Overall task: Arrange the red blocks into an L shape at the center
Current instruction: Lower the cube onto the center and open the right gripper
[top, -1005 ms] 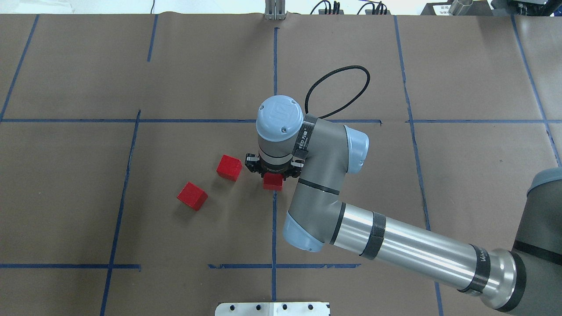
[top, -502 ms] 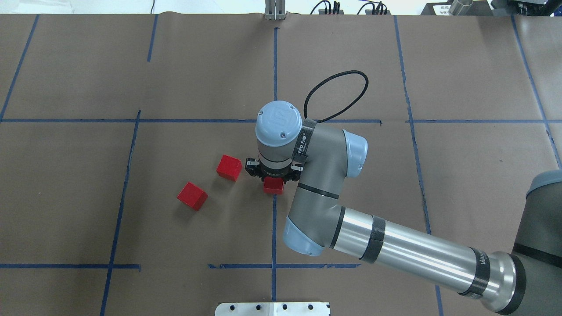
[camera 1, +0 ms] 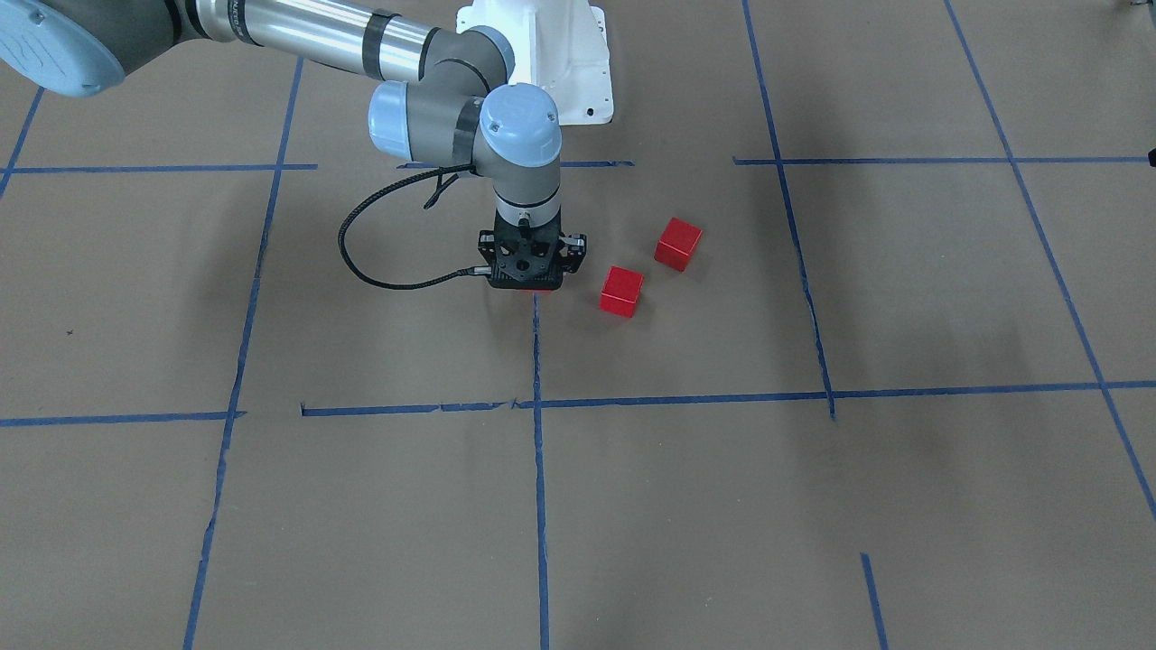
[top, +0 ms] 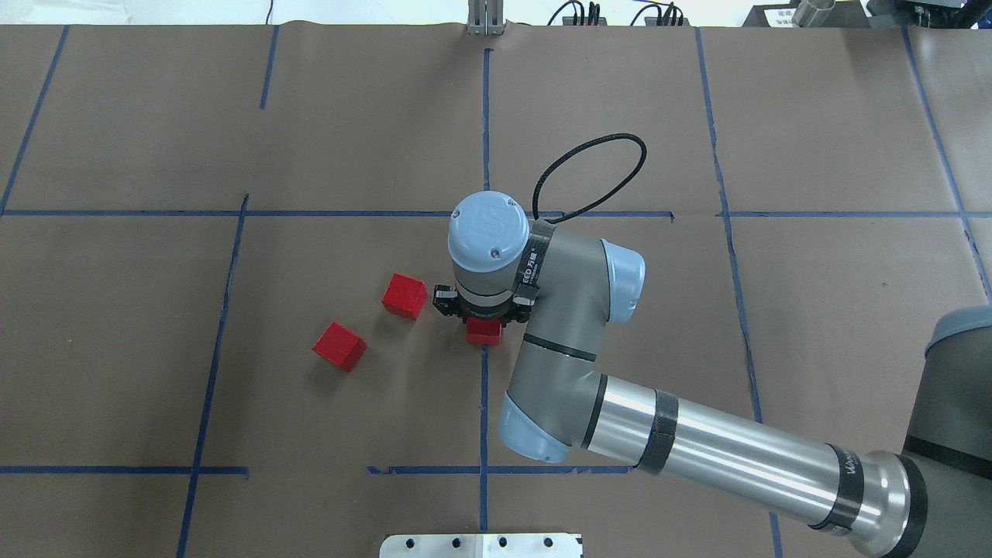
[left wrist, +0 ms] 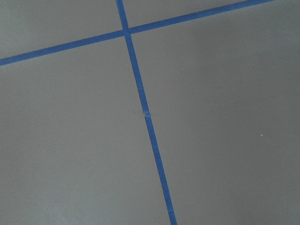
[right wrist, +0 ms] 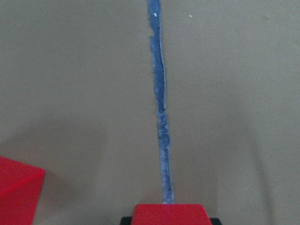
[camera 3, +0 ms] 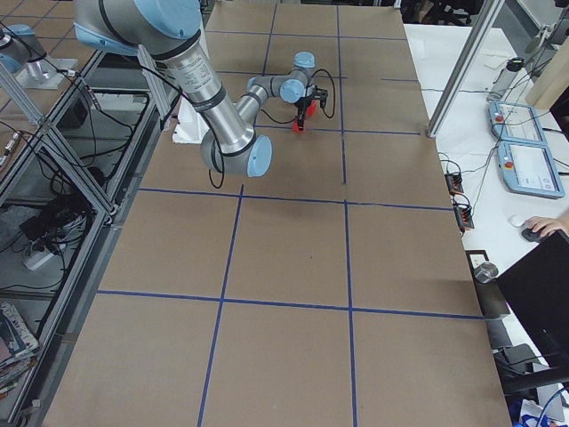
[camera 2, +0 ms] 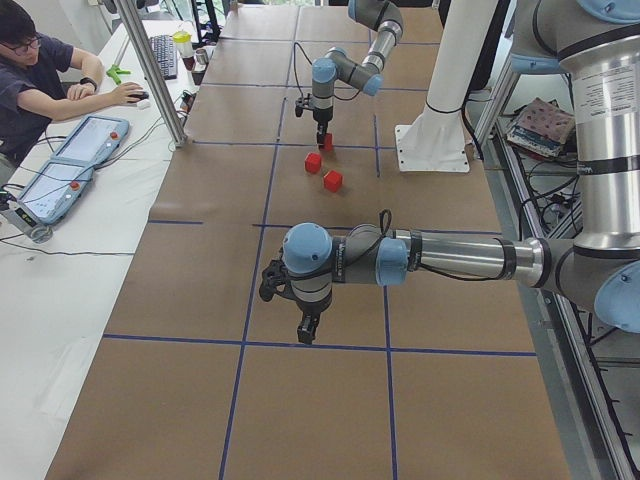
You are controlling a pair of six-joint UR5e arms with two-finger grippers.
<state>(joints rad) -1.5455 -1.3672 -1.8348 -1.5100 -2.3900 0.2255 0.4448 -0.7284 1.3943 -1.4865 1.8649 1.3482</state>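
Change: right gripper (top: 483, 319) has sunk lower | leftmost small matte red cube (top: 339, 346) and second red cube (top: 404, 296) lie apart, unmoved, on brown paper centre (top: 349, 256), left of blue tape line (top: 483, 387) | third red cube (top: 483, 333) clamped in right gripper over that line | right wrist vertical, forearm reaching in | left gripper (camera 2: 308, 327): opening untellable.

Red block (right wrist: 169, 213) over blue tape (right wrist: 160, 108), second block (right wrist: 16, 194) left
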